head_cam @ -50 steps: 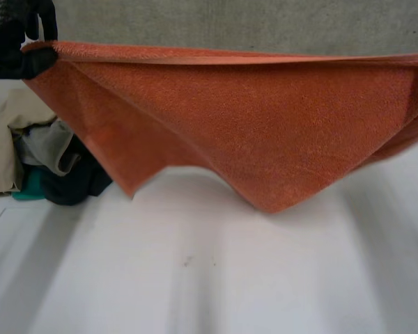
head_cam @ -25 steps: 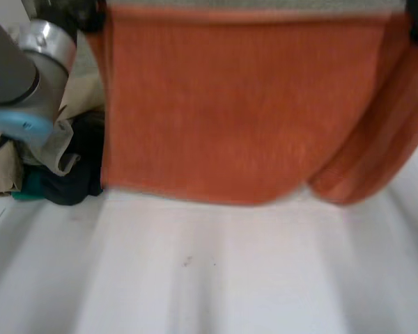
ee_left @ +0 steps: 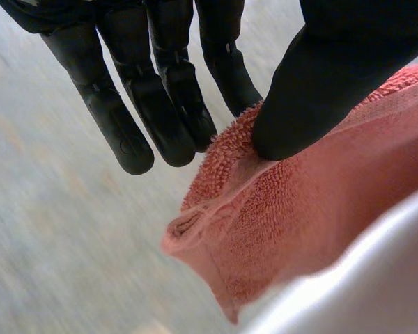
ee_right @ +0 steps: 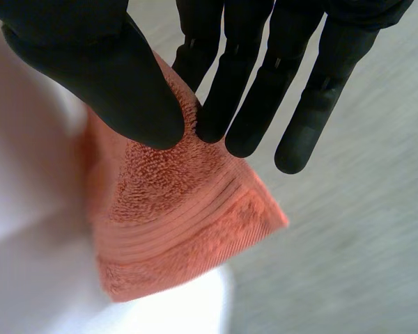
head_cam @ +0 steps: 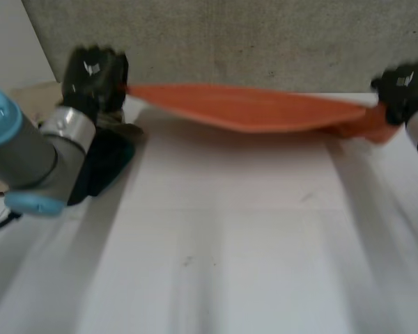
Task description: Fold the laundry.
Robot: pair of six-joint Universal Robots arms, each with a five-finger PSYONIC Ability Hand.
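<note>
The orange towel (head_cam: 251,108) is hanging stretched low over the white table (head_cam: 216,264), along its far edge. The left hand (head_cam: 94,73) is reaching over the table's far left corner, pinching a towel corner between thumb and straight fingers (ee_left: 171,104). The right hand (head_cam: 403,87) is pinching the opposite corner likewise at the table's far right. A dark laundry pile (head_cam: 108,163) is lying on the table's left side.

a white surface (head_cam: 230,229) runs out to a grey, speckled wall (head_cam: 265,42) along its far edge, with a paler white panel (head_cam: 14,42) beside that wall at the far left. two small dark specks (head_cam: 187,261) sit close together near the middle of the surface, and a fainter mark (head_cam: 306,198) lies further right.
</note>
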